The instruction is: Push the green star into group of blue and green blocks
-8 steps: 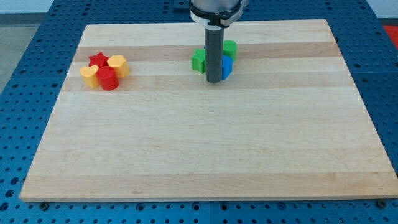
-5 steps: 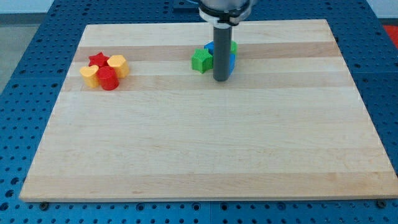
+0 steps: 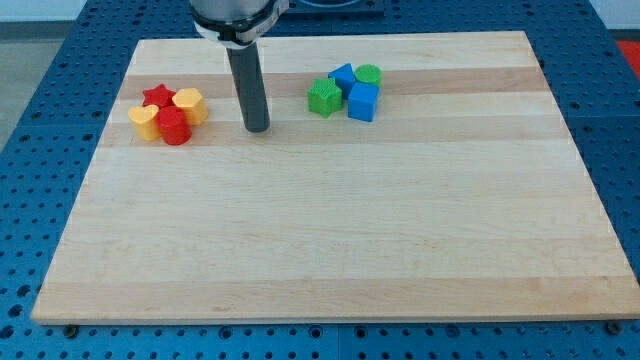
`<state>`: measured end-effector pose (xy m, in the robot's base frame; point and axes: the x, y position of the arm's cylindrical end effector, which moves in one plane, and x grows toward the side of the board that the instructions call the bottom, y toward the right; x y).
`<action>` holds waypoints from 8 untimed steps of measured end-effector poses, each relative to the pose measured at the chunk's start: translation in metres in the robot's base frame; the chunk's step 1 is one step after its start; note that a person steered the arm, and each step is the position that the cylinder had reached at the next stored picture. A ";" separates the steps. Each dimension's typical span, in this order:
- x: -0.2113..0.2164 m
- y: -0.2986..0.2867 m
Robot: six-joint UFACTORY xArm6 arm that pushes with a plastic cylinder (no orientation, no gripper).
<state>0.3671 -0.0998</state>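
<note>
The green star (image 3: pixel 323 97) lies on the wooden board (image 3: pixel 330 230) near the view's top centre. It touches a group made of a blue block (image 3: pixel 343 76), a blue cube (image 3: pixel 363 102) and a green round block (image 3: pixel 369 74). My tip (image 3: pixel 257 129) rests on the board to the left of the green star, about a block's width of several away, between that group and the red and yellow group. It touches no block.
At the view's upper left sit a red star (image 3: pixel 157 96), a red cylinder (image 3: pixel 174 127), a yellow block (image 3: pixel 188 104) and a yellow heart-like block (image 3: pixel 144 121), packed together. The board lies on a blue perforated table (image 3: pixel 40 120).
My tip has moved from in front of the blue and green group to the view's left, uncovering the blue cube. The blocks stand as before.
</note>
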 end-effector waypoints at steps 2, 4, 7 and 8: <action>-0.024 0.013; -0.024 0.048; -0.013 0.068; 0.007 0.082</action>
